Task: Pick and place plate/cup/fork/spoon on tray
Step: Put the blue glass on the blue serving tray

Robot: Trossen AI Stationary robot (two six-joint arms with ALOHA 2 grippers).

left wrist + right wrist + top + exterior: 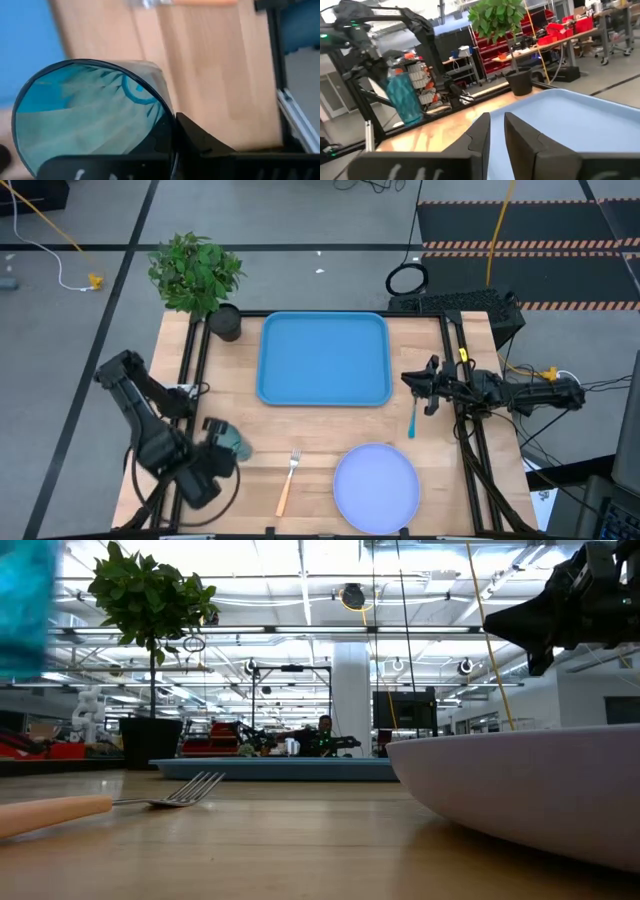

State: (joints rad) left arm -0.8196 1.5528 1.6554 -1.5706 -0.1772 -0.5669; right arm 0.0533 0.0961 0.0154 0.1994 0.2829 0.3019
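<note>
My left gripper (222, 445) is shut on the teal cup (234, 444) near the table's near-left corner; the cup is lifted, as the low view (25, 600) and the right wrist view (402, 102) show. My right gripper (420, 385) hangs above the table by the blue tray's (323, 358) right edge, its fingers (497, 130) nearly together and empty. The spoon (412, 422) lies on the wood just near of it. The fork (288, 480) and the plate (376, 488) lie flat near the front edge. My left gripper holds the cup at its rim (167, 117). One finger (200, 140) stands outside the wall; the other looks to be inside the cup, dark through the wall. The fingers come from above, and the cup hangs upright below them, clear of the table.
A potted plant (195, 272) in a black pot (226, 323) stands at the far-left corner beside the tray. Black frame rails (470, 450) run along the table's left and right sides. Bare wood lies between the tray and the fork.
</note>
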